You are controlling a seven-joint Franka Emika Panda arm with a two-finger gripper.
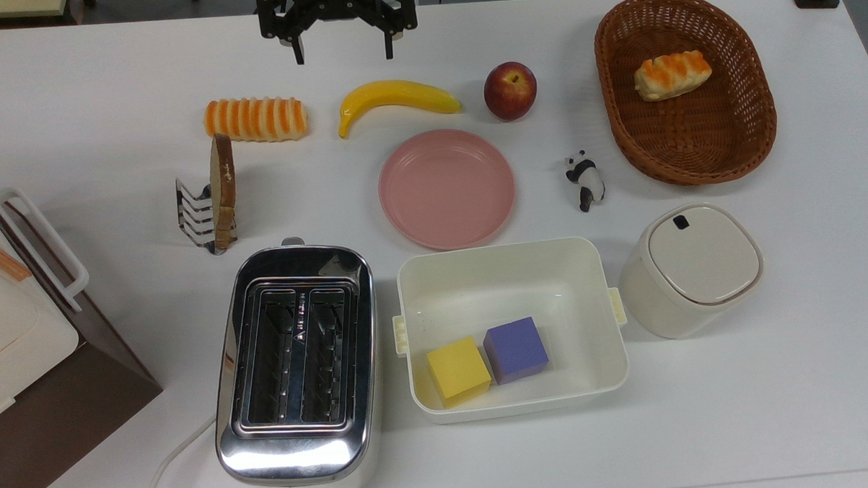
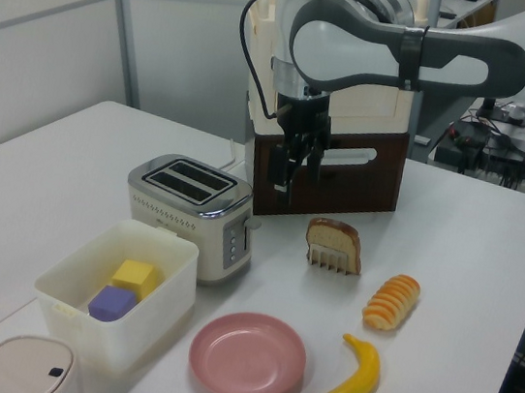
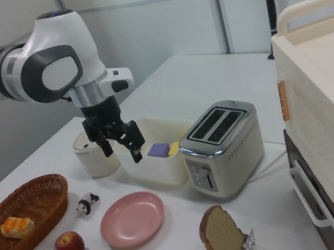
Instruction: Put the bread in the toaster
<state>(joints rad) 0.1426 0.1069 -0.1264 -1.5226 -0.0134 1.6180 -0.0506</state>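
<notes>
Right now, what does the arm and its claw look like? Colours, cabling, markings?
The arm has glossy white rounded shells with grey joint caps and a dark band. A black cable loops along it in the left view. The claw is black, an angular body with two slim fingers. No markings legible.

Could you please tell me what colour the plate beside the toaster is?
The plate is plain pink, clearest in the top view.

I found no writing I could read anywhere. The toaster (image 3: 222, 145) carried small marks on its front controls, too fine for me to make out, and the white lidded bin (image 1: 689, 270) bore a dark mark on its lid with no legible letters.
</notes>
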